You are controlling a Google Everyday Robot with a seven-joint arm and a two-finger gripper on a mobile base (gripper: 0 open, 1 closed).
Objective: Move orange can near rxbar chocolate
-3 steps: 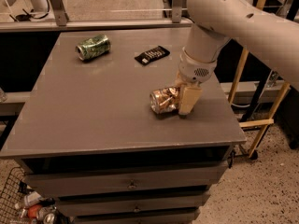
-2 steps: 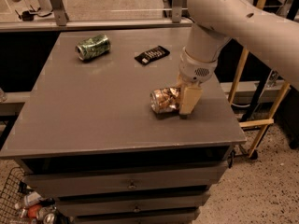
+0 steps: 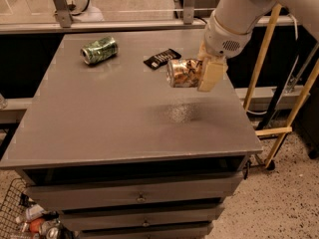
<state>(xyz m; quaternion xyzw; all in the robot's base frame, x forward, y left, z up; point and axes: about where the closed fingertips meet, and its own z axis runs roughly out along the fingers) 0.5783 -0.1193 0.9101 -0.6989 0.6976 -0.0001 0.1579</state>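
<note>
My gripper (image 3: 202, 69) is shut on the orange can (image 3: 181, 73), a dented shiny copper can held on its side above the grey table (image 3: 99, 118). The can casts a shadow on the table below it. The rxbar chocolate (image 3: 161, 59), a flat black wrapper with white lettering, lies on the table just behind and left of the can, partly overlapped by it in this view.
A green dented can (image 3: 99, 50) lies on its side at the table's far left. A wooden stand (image 3: 279, 83) is to the right of the table. Drawers (image 3: 139, 195) sit under the tabletop, and a wire basket (image 3: 30, 218) stands at the lower left.
The gripper has lifted the orange can off the table.
</note>
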